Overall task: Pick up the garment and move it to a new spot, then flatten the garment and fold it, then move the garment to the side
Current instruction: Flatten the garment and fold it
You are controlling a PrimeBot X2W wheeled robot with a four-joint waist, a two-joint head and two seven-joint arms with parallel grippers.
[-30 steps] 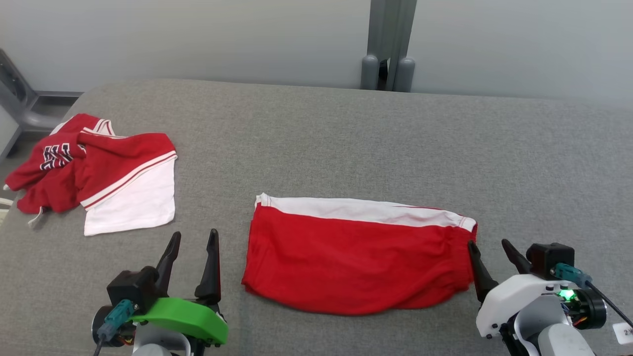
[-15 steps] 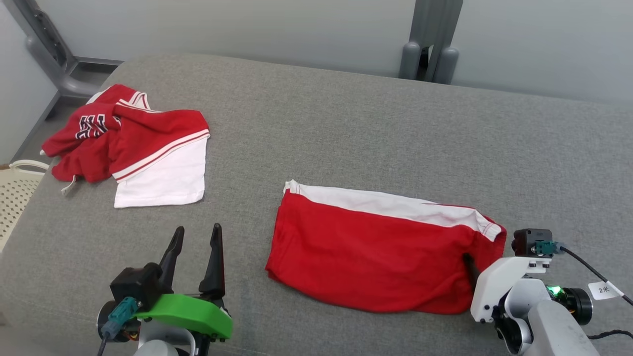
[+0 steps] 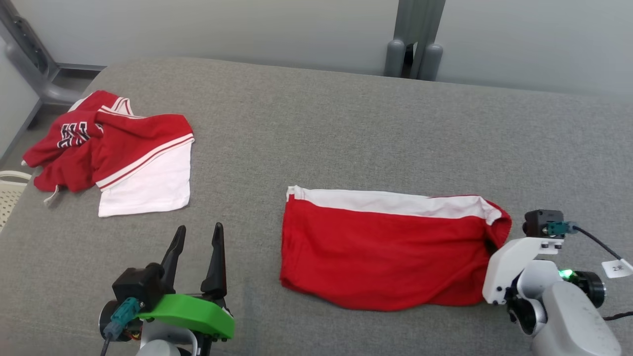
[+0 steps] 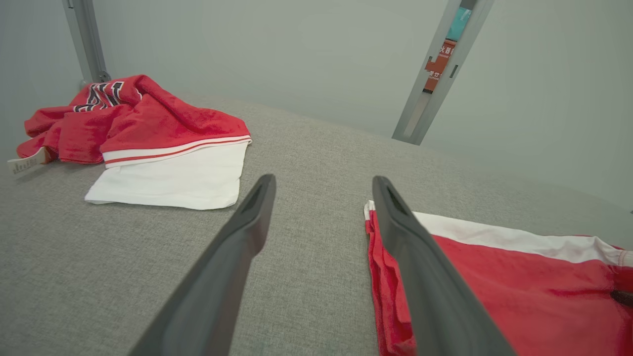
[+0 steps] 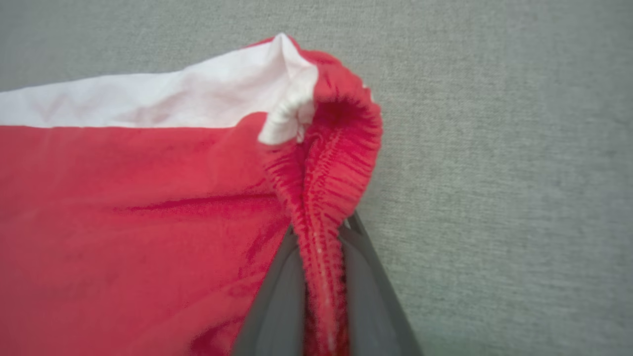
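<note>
Crumpled red-and-white jersey (image 3: 113,158) far left, well clear of folded red-and-white shorts (image 3: 385,252). Left gripper (image 3: 199,227) jaws spread. Right gripper (image 5: 324,232), spread a second ago, now pinches shorts' edge.

Matt red knit cloth on garment (image 3: 385,252), gathered elastic edge, smooth white band. Coarse grey woven fabric, matt, over table (image 3: 316,128). Smooth dark matt plastic on left gripper (image 3: 199,227) fingers (image 4: 420,257).

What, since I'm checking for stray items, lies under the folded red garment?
The garment lies on the grey surface, which shows all around it; anything beneath is covered. The right gripper pinches its elastic edge.
</note>
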